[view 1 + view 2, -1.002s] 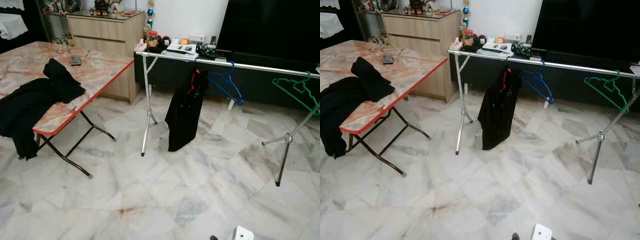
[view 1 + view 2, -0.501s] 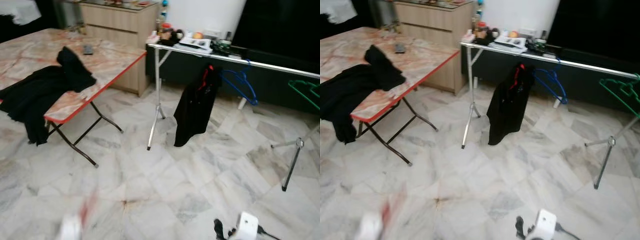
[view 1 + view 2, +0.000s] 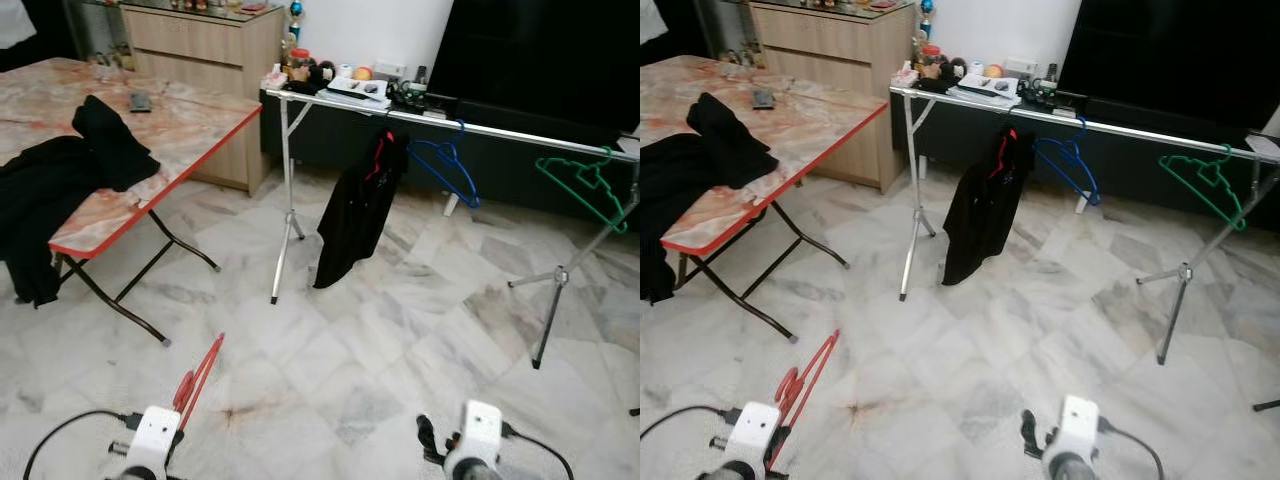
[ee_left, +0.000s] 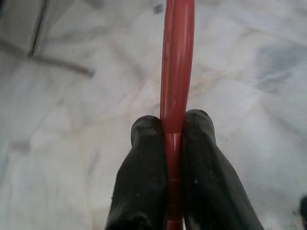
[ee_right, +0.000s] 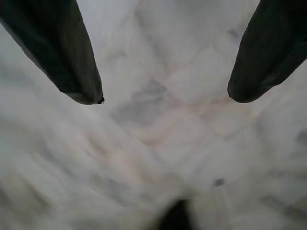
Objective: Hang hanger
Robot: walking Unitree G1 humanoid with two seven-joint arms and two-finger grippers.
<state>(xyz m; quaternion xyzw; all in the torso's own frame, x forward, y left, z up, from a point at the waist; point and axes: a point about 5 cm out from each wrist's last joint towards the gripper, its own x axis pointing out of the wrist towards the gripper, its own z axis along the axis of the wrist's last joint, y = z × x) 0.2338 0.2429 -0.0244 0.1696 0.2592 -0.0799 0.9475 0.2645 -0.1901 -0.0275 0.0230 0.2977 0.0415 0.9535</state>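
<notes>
One red hanger (image 3: 198,375) is held pinched in the left end effector (image 4: 172,125) low over the floor, while the right end effector (image 5: 163,96) is spread empty; carrying toward the distant rail (image 3: 520,131) is judged next.

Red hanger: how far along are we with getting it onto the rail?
Picked up: the left gripper is shut on the red hanger, held low over the floor. The right gripper is open, holding nothing. Left to do: reach the rail, where a black garment, blue hanger and green hanger hang, and hook it on.
</notes>
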